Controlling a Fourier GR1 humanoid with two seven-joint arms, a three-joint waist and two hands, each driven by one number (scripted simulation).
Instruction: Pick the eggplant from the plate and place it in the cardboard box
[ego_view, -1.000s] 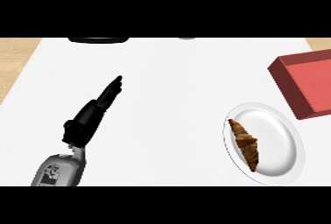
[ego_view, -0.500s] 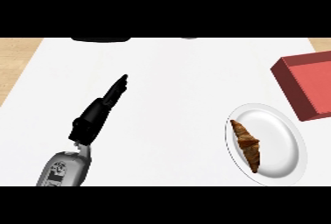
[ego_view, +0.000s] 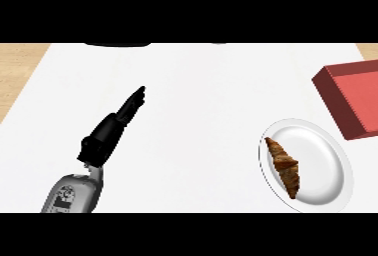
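Observation:
A white plate (ego_view: 319, 155) lies at the right of the white counter, and on its left half rests a brown, ridged, elongated item (ego_view: 286, 167) that looks like a pastry rather than an eggplant. A red open box (ego_view: 356, 100) sits beyond the plate at the right edge, partly cut off. My left hand (ego_view: 109, 134) hovers over the left part of the counter, fingers straight and pointing up and to the right, holding nothing. It is far from the plate. My right hand does not show.
A dark rounded object (ego_view: 118, 44) peeks in at the counter's far edge. Wooden surface (ego_view: 18, 75) shows beyond the counter's left side and at the far right corner. A wide stretch of bare white counter (ego_view: 207, 115) separates my hand from the plate.
My left hand and forearm have drifted slightly to the right and farther over the counter. The plate, the brown item and the red box have not moved.

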